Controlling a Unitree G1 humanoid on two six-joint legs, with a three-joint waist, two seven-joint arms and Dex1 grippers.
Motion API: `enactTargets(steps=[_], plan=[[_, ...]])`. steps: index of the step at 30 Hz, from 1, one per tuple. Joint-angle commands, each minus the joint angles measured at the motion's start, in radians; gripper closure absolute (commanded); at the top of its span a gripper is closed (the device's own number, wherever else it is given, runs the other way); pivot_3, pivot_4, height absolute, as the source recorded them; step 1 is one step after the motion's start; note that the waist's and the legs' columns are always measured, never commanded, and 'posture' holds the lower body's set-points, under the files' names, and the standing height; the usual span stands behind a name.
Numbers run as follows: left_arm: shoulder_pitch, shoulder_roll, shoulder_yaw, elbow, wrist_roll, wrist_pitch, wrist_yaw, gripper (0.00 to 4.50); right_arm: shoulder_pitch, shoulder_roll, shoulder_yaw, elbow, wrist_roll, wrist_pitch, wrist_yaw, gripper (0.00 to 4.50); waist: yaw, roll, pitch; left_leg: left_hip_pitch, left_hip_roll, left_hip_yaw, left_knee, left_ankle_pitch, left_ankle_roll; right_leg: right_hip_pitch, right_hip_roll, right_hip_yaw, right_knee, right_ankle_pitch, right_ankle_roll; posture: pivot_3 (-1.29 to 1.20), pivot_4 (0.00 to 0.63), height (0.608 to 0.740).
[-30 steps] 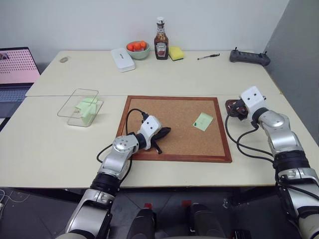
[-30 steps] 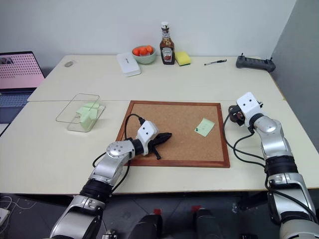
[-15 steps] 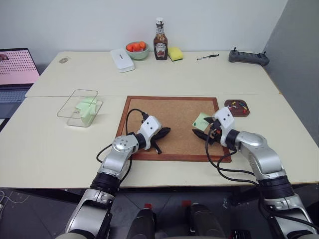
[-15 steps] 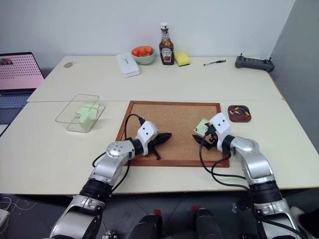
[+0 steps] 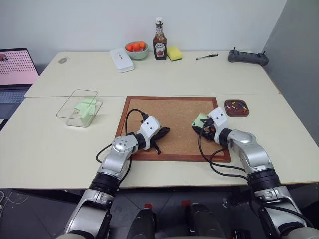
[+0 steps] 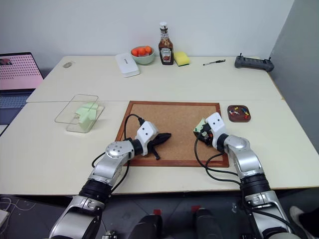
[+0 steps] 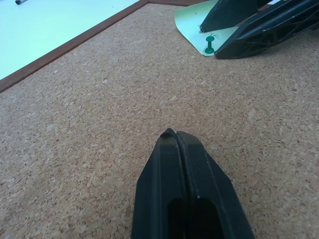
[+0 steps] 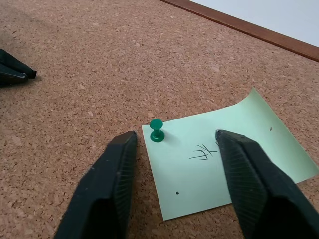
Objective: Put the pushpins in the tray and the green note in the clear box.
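The green note lies on the corkboard, near its right edge, with a green pushpin stuck upright through one corner. My right gripper hangs low over the note, open, its fingers on either side of the pin and not touching it. My left gripper is shut on nothing, tip resting on the cork at the board's left-centre. The dark brown tray sits right of the board with several pushpins in it. The clear box stands to the left and holds green notes.
Along the table's far edge stand a ketchup bottle, a bowl of orange fruit, a yellow sponge, a white case, a pen and a black controller. A laptop sits far left.
My right gripper has swung left from above the tray down onto the corkboard, and its fingers now straddle the green pin. The tray is uncovered. My left arm has stayed still.
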Motion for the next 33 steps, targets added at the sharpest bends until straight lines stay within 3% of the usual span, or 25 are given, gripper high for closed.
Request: enactTargets(steps=[1,9,33], plan=[[0.031,0.003,-0.031,0.033,0.025,0.014,-0.014,4.5,-0.016,0.009,-0.003,-0.021,0.003,-0.025,0.002,2.73,0.0,0.0,0.0,0.0,0.0,0.0,0.0,0.0,0.0,0.0,0.0,0.0,0.0,0.0,0.0,0.0,0.15,0.74],[0.035,0.004,-0.035,0.034,0.031,0.011,-0.015,4.5,-0.01,0.02,-0.004,-0.033,0.004,-0.022,0.008,4.46,0.0,0.0,0.0,0.0,0.0,0.0,0.0,0.0,0.0,0.0,0.0,0.0,0.0,0.0,0.0,0.0,0.15,0.74],[0.04,-0.006,-0.038,0.038,0.036,0.015,-0.015,4.5,0.009,0.024,-0.041,-0.172,0.088,-0.032,0.052,4.46,0.0,0.0,0.0,0.0,0.0,0.0,0.0,0.0,0.0,0.0,0.0,0.0,0.0,0.0,0.0,0.0,0.15,0.74]])
